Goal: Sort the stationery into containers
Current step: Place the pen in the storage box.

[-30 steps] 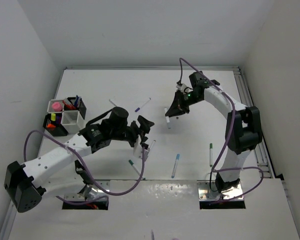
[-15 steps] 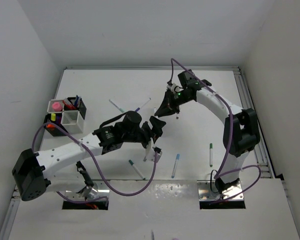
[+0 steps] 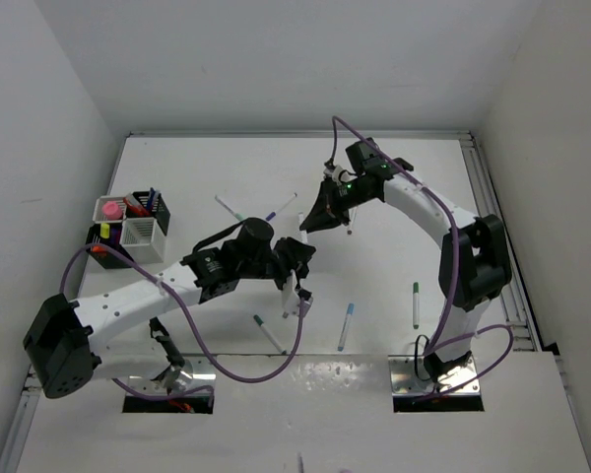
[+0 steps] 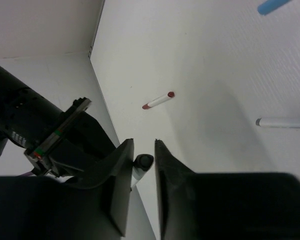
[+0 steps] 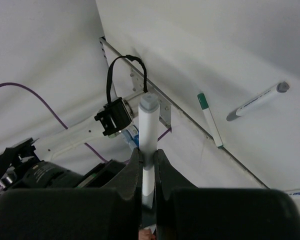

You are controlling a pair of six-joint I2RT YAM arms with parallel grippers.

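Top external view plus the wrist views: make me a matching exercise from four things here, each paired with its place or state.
Things:
1. left end effector
2. right end effector
3. white mesh holder
4. blue pen

Places or states:
a. lying loose on the table, near its front edge
b. shut on a grey-capped white pen
c. standing at the table's left edge
d. slightly open around a dark-tipped pen

Pairs: 1-d, 2-b, 3-c, 4-a

White walls [image 3: 276, 59] enclose a white table [image 3: 197, 163] with a metal rail [image 3: 481, 163] alongside.
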